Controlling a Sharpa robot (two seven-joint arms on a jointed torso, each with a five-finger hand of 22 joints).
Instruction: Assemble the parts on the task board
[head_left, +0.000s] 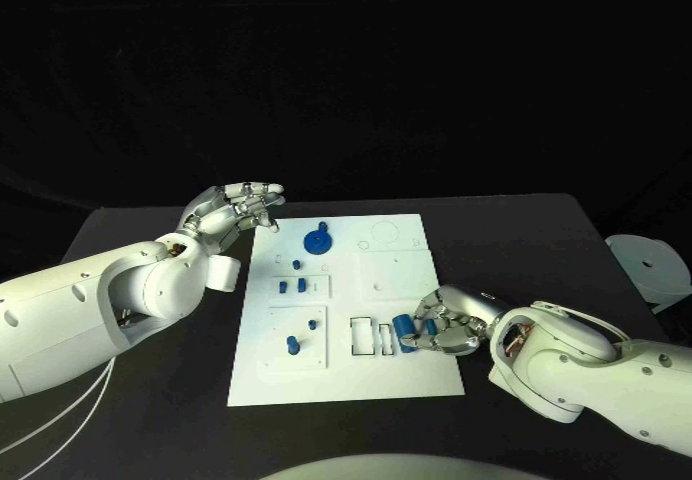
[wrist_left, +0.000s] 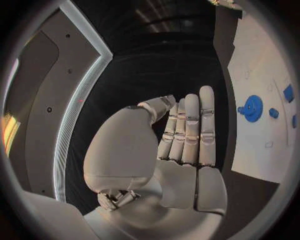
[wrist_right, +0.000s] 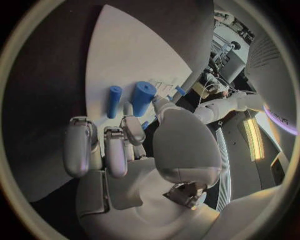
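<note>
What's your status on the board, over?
Left hand open, holding nothing, at the task board's far left corner. Right hand at a blue cylinder by the board's right edge; grip unclear. Nothing in the way.

right robot hand (head_left: 444, 328) leaves board slots in view.

Bright overhead light glares off the flat white task board (head_left: 346, 310) at centre frame; surrounding black backdrop stays dim; wrist views bend edges.
</note>
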